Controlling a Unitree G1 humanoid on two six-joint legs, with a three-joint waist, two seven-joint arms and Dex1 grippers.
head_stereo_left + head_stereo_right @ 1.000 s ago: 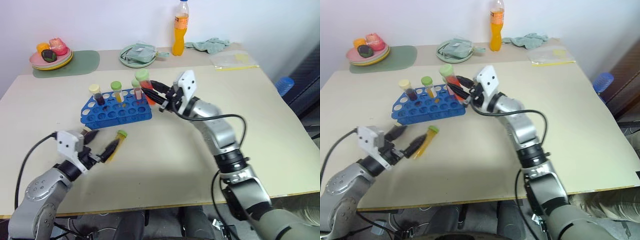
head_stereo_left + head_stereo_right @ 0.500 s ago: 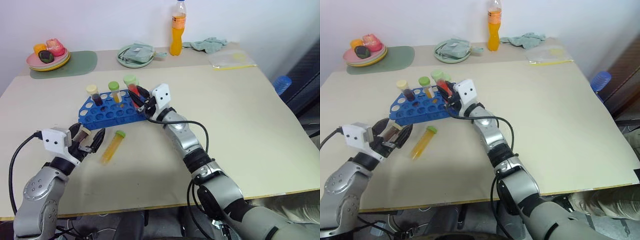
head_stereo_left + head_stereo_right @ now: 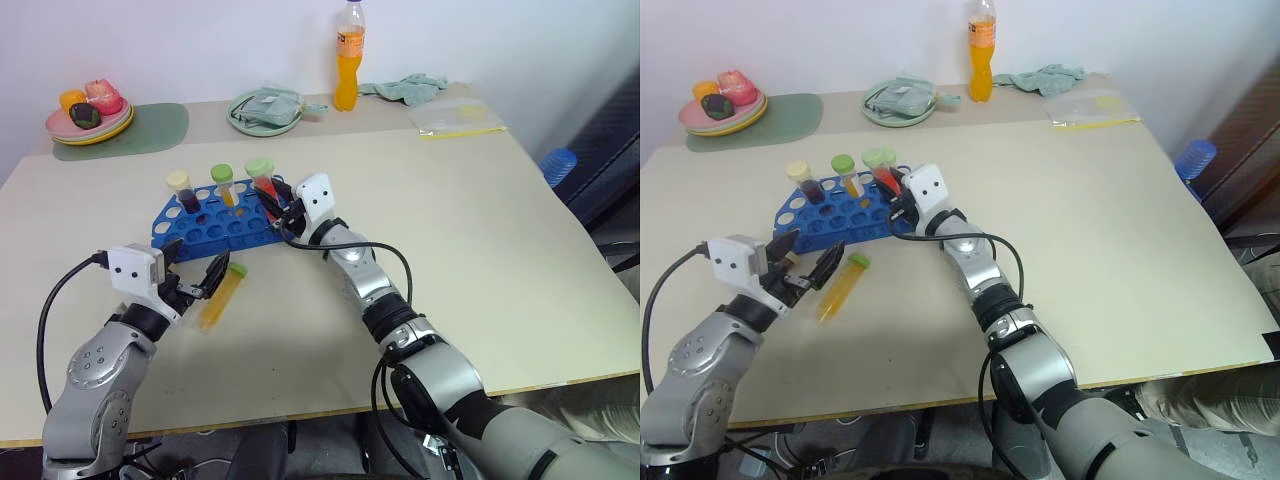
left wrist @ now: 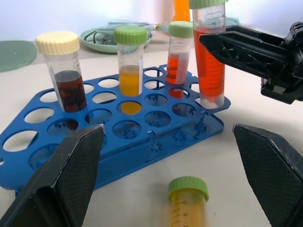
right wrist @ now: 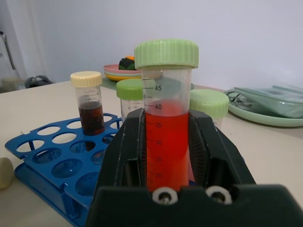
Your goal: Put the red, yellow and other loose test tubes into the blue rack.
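Note:
The blue rack [image 3: 210,225] stands left of the table's centre. It holds a dark tube with a cream cap [image 4: 61,71], a yellow tube with a green cap [image 4: 130,66] and a small red tube [image 4: 180,52]. My right gripper [image 3: 272,207] is shut on a large red tube [image 5: 168,137] with a green cap. That tube is upright, with its lower end at a hole in the rack's right end. A loose yellow tube [image 3: 222,297] lies on the table in front of the rack. My left gripper [image 3: 195,263] is open just left of it, its fingers [image 4: 71,179] spread wide.
At the back stand an orange drink bottle [image 3: 347,55], a green plate with a cloth [image 3: 265,108], and plates of fruit [image 3: 88,115] on a green mat. A crumpled cloth [image 3: 415,88] and a plastic bag [image 3: 460,118] lie at the back right.
My right gripper has carried the red tube down and to the left, onto the rack's right end. The left gripper stays open beside the yellow tube. The camera has shifted.

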